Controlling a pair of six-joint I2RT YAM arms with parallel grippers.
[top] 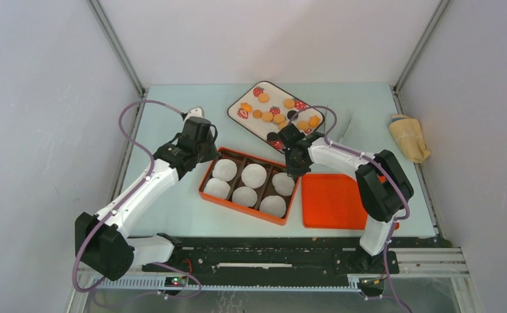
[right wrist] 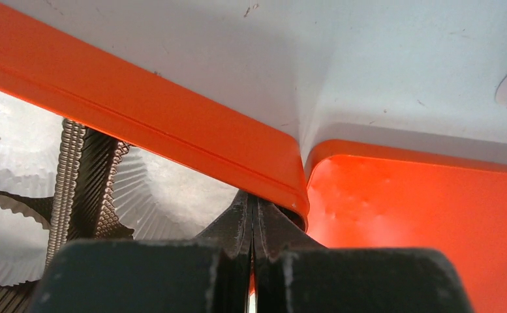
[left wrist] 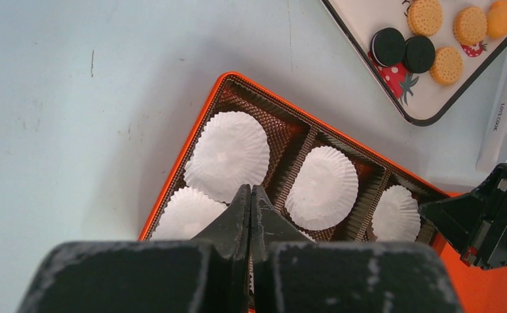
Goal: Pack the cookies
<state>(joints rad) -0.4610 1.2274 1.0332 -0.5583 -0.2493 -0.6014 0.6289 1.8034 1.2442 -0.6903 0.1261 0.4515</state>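
Landmark: an orange rectangular box (top: 241, 209) with brown ribbed dividers and six compartments, a white fluted paper cup (top: 254, 175) in each. It sits skewed, midway across the table.
Near edge: a black slotted rail (top: 270, 255) carrying both arm bases runs along the box's near side. A strip of pale blue-green tabletop (top: 192, 220) shows between rail and box.
Right flank: a flat orange square lid (top: 332, 201) lies just beside the box's right end, corner by corner, with a thin gap between them in the right wrist view.
Right arm: the right gripper (right wrist: 254, 202) has its fingers pressed together on nothing, tips low at the box's right-end rim, close to the corner by the lid.
Left arm: the left gripper (left wrist: 250, 195) has its fingers together, holding nothing, above the box's left end.
Left flank: bare tabletop runs from the box's left rim to the side wall.
Far side: a white rounded tray (top: 275, 94) with a dark rim and red strawberry prints lies beyond the box's far right corner, apart from it.
Task items: the cookies (top: 267, 116), small flat discs, mostly golden-orange with a few black, lie on that tray.
Beside tray: a narrow white printed packet (left wrist: 498, 117) lies beyond the box's right end.
Far right: a beige crumpled soft bundle (top: 409, 135) sits well right of the box, by the wall; I cannot tell what it is.
Room: white panel walls (top: 42, 98) with aluminium posts close the left, far and right sides.
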